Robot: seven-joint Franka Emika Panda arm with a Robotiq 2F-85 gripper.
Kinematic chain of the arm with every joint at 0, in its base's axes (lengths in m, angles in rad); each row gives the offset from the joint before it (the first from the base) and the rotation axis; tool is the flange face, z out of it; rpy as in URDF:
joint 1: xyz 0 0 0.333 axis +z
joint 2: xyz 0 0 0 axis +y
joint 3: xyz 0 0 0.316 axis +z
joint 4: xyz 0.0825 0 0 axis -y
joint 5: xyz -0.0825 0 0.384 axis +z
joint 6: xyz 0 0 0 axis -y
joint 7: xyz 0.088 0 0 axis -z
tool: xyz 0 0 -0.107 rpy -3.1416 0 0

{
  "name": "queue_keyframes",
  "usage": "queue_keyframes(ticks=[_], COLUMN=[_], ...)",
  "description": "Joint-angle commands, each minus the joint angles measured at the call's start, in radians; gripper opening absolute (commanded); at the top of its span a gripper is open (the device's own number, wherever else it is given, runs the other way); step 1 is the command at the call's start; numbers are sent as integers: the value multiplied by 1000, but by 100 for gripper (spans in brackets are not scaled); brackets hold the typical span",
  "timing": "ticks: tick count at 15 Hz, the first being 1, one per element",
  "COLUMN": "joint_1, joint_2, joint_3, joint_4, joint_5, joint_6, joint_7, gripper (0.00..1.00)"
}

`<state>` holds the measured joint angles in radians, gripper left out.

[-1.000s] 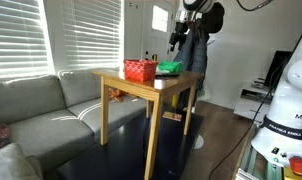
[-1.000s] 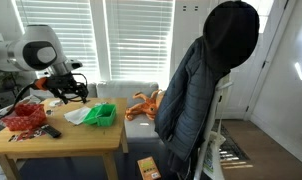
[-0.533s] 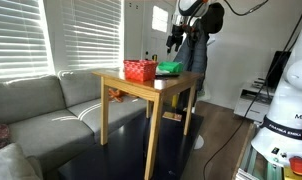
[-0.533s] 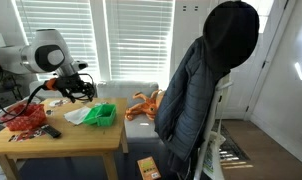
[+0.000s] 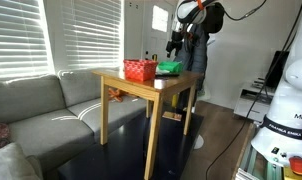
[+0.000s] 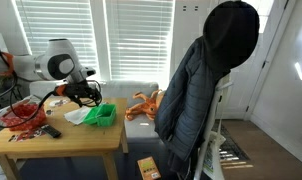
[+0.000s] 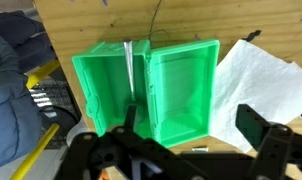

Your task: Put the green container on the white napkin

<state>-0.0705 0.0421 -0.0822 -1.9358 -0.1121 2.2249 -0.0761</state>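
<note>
The green container (image 7: 151, 85) is a low bright green plastic box with its hinged lid folded open. It lies on the wooden table (image 7: 241, 20). The white napkin (image 7: 256, 85) lies flat right beside it, touching its edge. My gripper (image 7: 196, 135) is open and empty, hovering above the container's near end and the napkin's edge. In both exterior views the gripper (image 6: 88, 92) (image 5: 174, 42) hangs above the container (image 6: 101, 115) (image 5: 170, 68). The napkin (image 6: 78, 115) lies between the container and the red basket.
A red mesh basket (image 6: 26, 117) (image 5: 140, 70) stands on the table. A black remote (image 6: 52, 131) lies near the table's front edge. An orange toy (image 6: 143, 102) sits behind the table. A dark coat (image 6: 206, 80) hangs nearby, and a grey sofa (image 5: 41, 105) stands beside the table.
The arm has swung toward the green container and dropped slightly; the gripper is now over it. Container, napkin and basket have not moved.
</note>
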Motion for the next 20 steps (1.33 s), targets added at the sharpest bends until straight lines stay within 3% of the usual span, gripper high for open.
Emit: queue_keyframes(ticks=[1,9,12,15,17,20], joint_1=[-22,-54,-61,-65,-67,-68], joint_2=[53,133,147,151,149,143], joint_3=[-7,-5,-3,-3,-3,-5], joint_4=[18,40,48,59,61,61], joint_5=[72,148,157,156,154,143], joint_6=[45,105,108,104,104,114], joint_7=[-74,-156,-170,-176,-177,-178], gripper=[100,98,67,45,33,24])
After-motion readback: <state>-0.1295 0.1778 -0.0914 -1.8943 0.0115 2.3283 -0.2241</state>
